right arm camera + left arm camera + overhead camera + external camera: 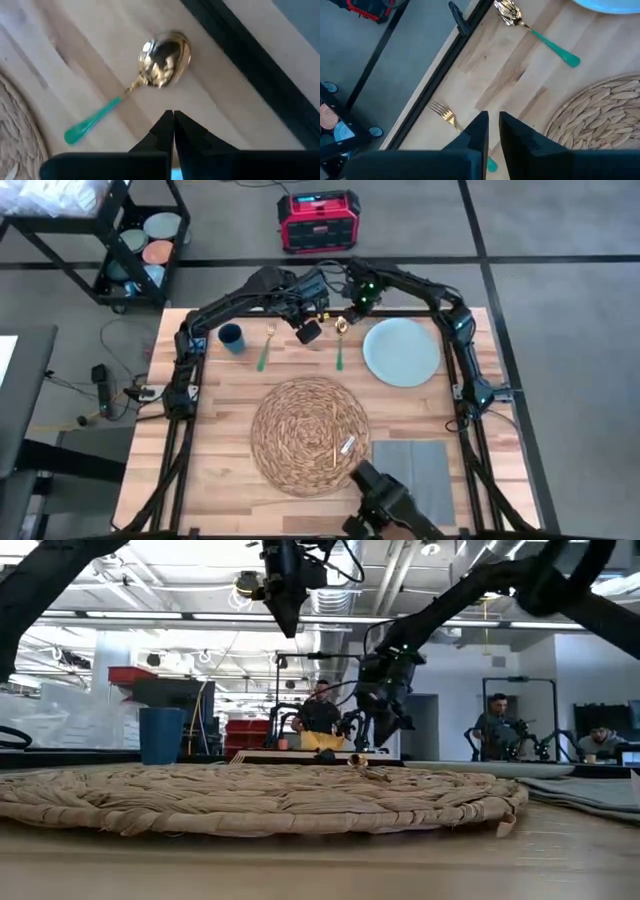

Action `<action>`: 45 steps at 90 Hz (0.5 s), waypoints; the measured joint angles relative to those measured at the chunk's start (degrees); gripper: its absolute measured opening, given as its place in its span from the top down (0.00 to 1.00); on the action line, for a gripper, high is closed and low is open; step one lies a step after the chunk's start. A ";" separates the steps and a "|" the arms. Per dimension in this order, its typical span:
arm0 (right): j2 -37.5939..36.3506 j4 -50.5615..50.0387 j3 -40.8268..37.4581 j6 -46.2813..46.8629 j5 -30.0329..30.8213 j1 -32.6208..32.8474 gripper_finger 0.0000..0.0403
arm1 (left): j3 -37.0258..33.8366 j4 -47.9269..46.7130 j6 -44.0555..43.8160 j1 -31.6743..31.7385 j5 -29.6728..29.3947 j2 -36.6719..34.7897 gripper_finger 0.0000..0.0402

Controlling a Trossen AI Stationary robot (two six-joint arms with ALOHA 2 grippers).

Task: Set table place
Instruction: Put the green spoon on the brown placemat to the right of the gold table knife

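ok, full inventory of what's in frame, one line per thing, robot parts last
table: 1, light wood with black frame, centre
woven mat: 1, straw, mid-table
plate: 1, pale blue, far right, off the mat
napkin: 1, grey, near right, beside mat
cup: 1, dark blue, far left
fork: 1, gold head, green handle, right of cup
spoon: 1, gold bowl, green handle, left of plate
cart: 1, black, floor beyond table
power unit: 1, red, floor
people: several, background
left gripper: slightly open, above table between fork and spoon
right gripper: shut, above spoon
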 joint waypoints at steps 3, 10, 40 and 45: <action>1.18 -2.05 1.06 -0.31 0.01 -0.15 1.00 | 0.00 0.00 0.00 -0.10 0.01 -0.19 0.93; 3.74 -6.49 3.92 -1.53 0.39 -0.29 1.00 | 0.00 -0.03 0.14 -0.26 -0.01 -0.75 0.93; 5.23 -5.23 5.97 -0.35 1.60 -0.33 1.00 | -0.04 -0.10 1.62 -0.33 -0.03 -4.35 0.93; 5.23 -4.72 5.96 -0.19 1.60 -0.32 1.00 | -0.04 0.06 1.46 -0.38 -0.03 -5.16 0.93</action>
